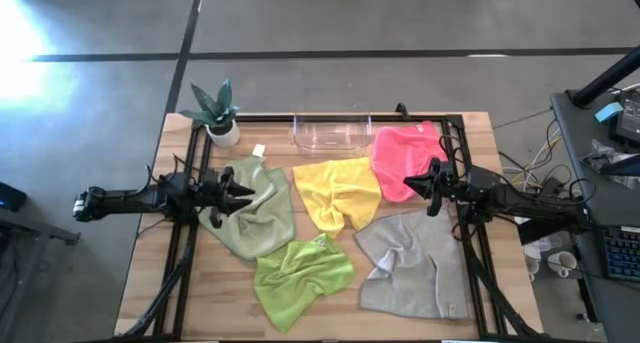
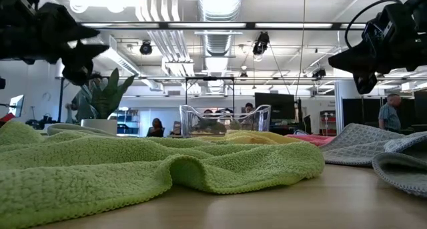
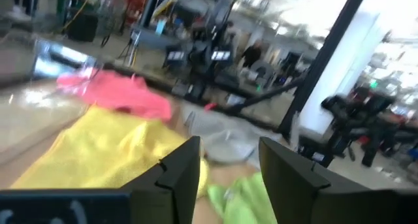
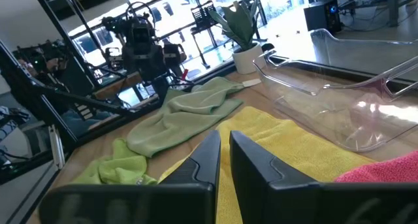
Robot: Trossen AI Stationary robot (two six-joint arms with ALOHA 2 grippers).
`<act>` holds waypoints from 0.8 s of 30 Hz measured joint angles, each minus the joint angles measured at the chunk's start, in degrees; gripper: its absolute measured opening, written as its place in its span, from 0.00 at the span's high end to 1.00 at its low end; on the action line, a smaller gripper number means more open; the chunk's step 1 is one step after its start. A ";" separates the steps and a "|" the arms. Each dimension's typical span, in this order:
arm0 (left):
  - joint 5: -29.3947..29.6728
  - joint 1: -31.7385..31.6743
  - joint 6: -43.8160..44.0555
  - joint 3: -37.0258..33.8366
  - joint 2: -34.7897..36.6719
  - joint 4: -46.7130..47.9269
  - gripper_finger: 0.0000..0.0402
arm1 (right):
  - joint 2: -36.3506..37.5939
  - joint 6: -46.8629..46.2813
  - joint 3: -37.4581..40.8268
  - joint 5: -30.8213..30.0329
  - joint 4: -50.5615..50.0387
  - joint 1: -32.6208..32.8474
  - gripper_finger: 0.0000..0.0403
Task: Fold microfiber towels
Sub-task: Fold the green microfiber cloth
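Note:
Five microfiber towels lie loose on the table: sage green (image 1: pixel 252 211) at the left, yellow (image 1: pixel 338 191) in the middle, hot pink (image 1: pixel 402 158) at the far right, lime green (image 1: pixel 300 274) near the front, light grey (image 1: pixel 415 264) at the front right. My left gripper (image 1: pixel 238 195) hangs level above the sage green towel, open, with nothing between its fingers (image 3: pixel 179 172). My right gripper (image 1: pixel 425 186) hangs level above the near edge of the pink towel, shut, holding nothing.
A clear plastic bin (image 1: pixel 332 133) stands at the table's far edge, with a potted plant (image 1: pixel 217 113) at the far left corner. A black frame (image 1: pixel 187 223) runs along the table's sides. People stand in the room beyond the table.

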State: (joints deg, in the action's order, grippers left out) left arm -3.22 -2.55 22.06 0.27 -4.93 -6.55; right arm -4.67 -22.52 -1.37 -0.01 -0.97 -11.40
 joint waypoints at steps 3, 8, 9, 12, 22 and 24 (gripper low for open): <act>-0.74 0.00 -0.05 0.90 -0.64 -3.88 0.65 | 0.00 0.00 -0.02 0.00 0.00 0.02 0.93; -1.20 0.04 -3.26 7.54 -4.59 -3.87 0.65 | 0.00 0.00 -0.01 -0.02 0.00 0.00 0.93; -1.27 0.04 -3.88 9.01 -5.90 -3.68 0.65 | 0.00 0.00 -0.02 0.00 0.00 0.00 0.93; -1.66 0.04 -6.34 13.35 -10.81 -2.69 0.65 | 0.00 0.00 -0.01 0.00 0.00 0.01 0.93; -1.79 0.54 -12.33 33.75 -29.42 20.10 0.65 | 0.00 0.00 -0.02 -0.01 0.00 0.00 0.93; -2.14 1.77 -12.35 37.77 -32.50 22.60 0.65 | 0.01 0.00 0.00 -0.02 0.00 0.01 0.93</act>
State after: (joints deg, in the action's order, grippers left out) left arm -5.36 -0.78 9.72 38.05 -37.43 16.05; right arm -4.66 -22.52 -1.37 -0.03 -0.97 -11.39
